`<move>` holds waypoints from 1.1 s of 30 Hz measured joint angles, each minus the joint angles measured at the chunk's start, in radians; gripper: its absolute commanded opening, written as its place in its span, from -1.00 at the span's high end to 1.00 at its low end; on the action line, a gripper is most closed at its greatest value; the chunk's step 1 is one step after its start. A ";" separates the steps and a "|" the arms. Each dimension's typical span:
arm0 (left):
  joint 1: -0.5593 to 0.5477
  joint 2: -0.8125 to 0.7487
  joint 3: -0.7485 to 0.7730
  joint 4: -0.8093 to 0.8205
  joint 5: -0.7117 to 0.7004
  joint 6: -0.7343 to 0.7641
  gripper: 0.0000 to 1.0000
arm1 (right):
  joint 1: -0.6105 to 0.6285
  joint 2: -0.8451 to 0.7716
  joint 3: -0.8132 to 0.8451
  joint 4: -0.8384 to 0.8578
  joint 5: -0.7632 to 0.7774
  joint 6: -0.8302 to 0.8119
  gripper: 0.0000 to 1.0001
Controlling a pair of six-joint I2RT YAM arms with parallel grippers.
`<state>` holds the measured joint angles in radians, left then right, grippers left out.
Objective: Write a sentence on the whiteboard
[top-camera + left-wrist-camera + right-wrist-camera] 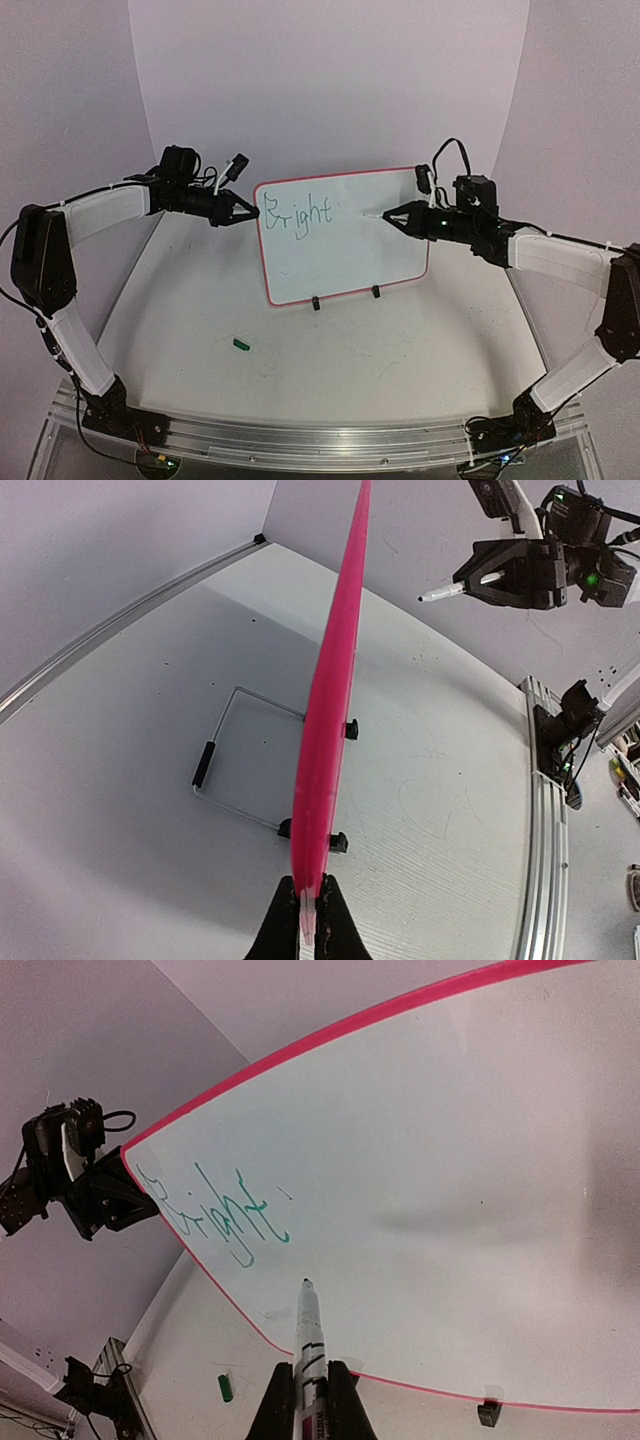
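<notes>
One handwritten word can be read on the whiteboard (350, 255): "Bright" (297, 212). It is in dark green ink on the upper left part of the board's face, close to the left rim, a capital B followed by lower-case letters. The marker (311, 1345) bears dark print on its white barrel, too small to read.

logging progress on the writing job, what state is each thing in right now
whiteboard: upright, "Bright" written in green, left edge clamped
marker: uncapped, tip off the board
green cap: lying loose on the table
left gripper: shut on the whiteboard
right gripper: shut on the marker
</notes>
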<state>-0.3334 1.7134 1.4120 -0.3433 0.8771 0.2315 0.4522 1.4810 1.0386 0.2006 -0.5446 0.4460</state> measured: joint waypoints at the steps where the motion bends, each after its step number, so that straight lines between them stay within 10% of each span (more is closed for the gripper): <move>1: 0.000 0.000 0.000 0.000 0.000 0.000 1.00 | 0.000 0.005 0.000 0.000 -0.004 0.000 1.00; 33: -0.006 -0.007 0.002 -0.017 -0.017 0.007 1.00 | 0.000 0.155 0.122 0.021 -0.073 -0.016 1.00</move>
<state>-0.3397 1.7061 1.4136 -0.3607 0.8600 0.2389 0.4522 1.6363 1.1607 0.2214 -0.6177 0.4301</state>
